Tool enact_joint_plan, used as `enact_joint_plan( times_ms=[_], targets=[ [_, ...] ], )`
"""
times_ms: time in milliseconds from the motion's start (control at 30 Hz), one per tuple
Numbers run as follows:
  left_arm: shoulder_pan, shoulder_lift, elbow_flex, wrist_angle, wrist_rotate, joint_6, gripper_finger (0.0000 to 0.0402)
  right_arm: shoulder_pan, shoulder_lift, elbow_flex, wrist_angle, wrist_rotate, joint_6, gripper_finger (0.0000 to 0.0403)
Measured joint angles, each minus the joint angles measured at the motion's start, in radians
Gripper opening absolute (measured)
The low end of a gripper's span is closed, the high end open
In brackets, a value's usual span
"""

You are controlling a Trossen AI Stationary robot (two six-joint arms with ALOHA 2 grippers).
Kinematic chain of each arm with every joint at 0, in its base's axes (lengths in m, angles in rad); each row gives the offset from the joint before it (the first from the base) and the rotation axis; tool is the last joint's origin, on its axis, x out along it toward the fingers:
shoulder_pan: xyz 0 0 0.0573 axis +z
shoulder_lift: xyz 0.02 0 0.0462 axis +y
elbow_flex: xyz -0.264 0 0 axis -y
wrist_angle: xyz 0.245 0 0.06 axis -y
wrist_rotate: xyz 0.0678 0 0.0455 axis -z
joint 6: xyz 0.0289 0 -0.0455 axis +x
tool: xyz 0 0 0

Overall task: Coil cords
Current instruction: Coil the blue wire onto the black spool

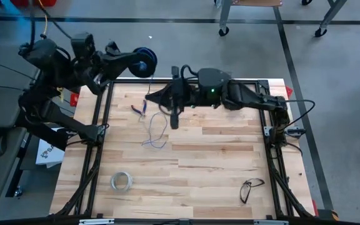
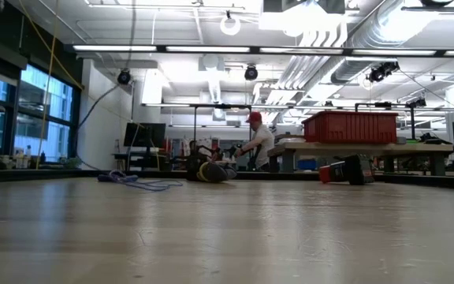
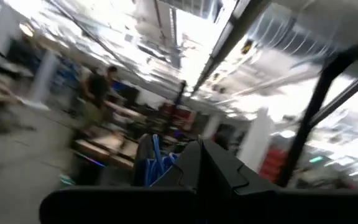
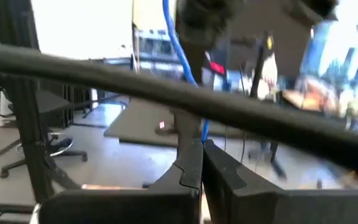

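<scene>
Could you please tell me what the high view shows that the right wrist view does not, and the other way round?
Only the high view shows the spool at the left gripper, beyond the table's far edge, loose wire loops on the table, the whitish tape ring and a black cord. Only the right wrist view shows the right gripper's fingers shut on the blue wire. Both show the right gripper and the wire.

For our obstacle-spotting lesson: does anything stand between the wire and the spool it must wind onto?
No, the black frame bar along the table's far edge lies far below them. The right claw is shut on the wire; the left claw holds the spool beyond that bar.
</scene>
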Motion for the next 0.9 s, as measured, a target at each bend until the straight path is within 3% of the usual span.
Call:
enact_joint_plan(
  times_ms=[200,367,700,900],
  targets=[
    [0.000,0.025,0.000,0.001,0.086,-0.351,0.0000,0.023,0.041,-0.001,0.160,0.000,-0.104,0.0000],
    [-0.015,0.031,0.000,-0.009,0.114,-0.528,0.0000,0.017,0.047,-0.001,0.255,-0.001,-0.155,0.0000],
    [-0.062,0.043,0.000,-0.067,0.036,-0.553,0.0000,-0.009,0.047,0.000,0.301,-0.093,-0.152,0.0000],
    [-0.074,0.067,0.001,-0.063,0.043,-0.559,0.0000,-0.019,0.048,0.000,0.330,-0.147,-0.149,0.0000]
  ],
)
